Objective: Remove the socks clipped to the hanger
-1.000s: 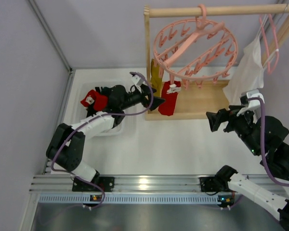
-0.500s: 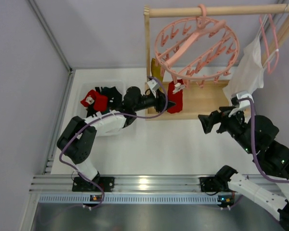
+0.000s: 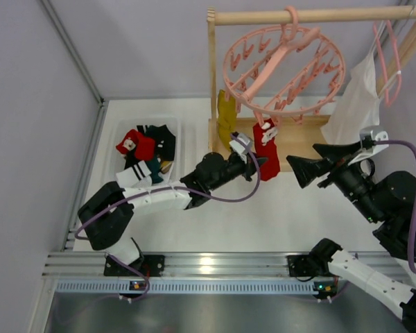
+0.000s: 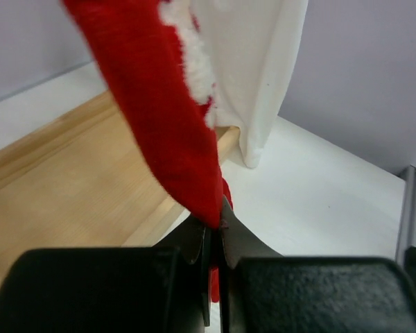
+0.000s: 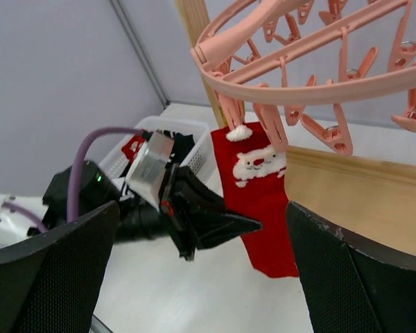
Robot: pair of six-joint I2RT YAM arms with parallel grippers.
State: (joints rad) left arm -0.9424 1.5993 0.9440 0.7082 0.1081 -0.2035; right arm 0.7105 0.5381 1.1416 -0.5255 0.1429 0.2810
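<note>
The round pink hanger hangs by its hook from the wooden rod. A red sock with a Santa face is clipped to its near rim, and a mustard yellow sock to its left side. My left gripper is shut on the red sock's lower edge; in the left wrist view the red sock runs down into the closed fingertips. My right gripper stands open just right of the sock, touching nothing. From the right wrist, the red sock hangs under the hanger, between my open right gripper's fingers.
A white bin at the left holds several removed socks. The wooden rack's post and base board stand under the hanger. A large white garment hangs on a thin pink hanger at the right.
My left arm reached right from beside the bin to the red sock and its jaws shut on it. The sock and ring swung right. The right gripper shifted slightly, still open.
</note>
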